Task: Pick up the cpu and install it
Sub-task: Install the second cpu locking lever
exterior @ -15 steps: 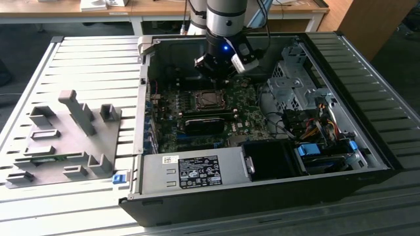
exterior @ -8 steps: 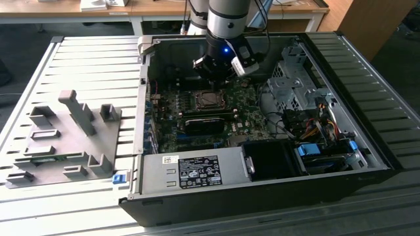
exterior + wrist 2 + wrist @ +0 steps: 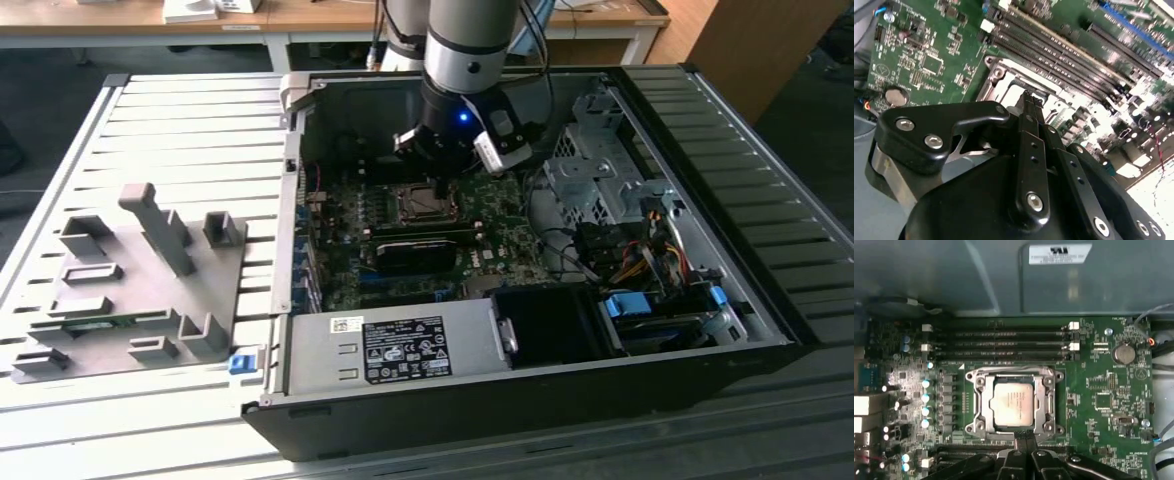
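Note:
The cpu (image 3: 1013, 402), a square chip with a pale metal top, lies flat inside the metal-framed socket (image 3: 1015, 401) of the green motherboard (image 3: 1104, 400). The socket frame stands open around it. My gripper (image 3: 1025, 438) hangs just off the socket's edge, apart from the chip, with its two black fingers pressed together and nothing between them. In the second wrist view the shut fingertips (image 3: 1030, 102) point down at the socket's rim (image 3: 999, 75). In the exterior view the gripper (image 3: 442, 187) is inside the open computer case, right above the socket (image 3: 430, 206).
Memory slots (image 3: 1004, 342) run along both sides of the socket, a coin battery (image 3: 1124, 353) beside them. The case walls (image 3: 296, 200), a power supply (image 3: 387, 350), a drive cage (image 3: 601, 170) and cables (image 3: 641, 255) hem the board. A grey holder plate (image 3: 120, 290) lies on the exterior view's left.

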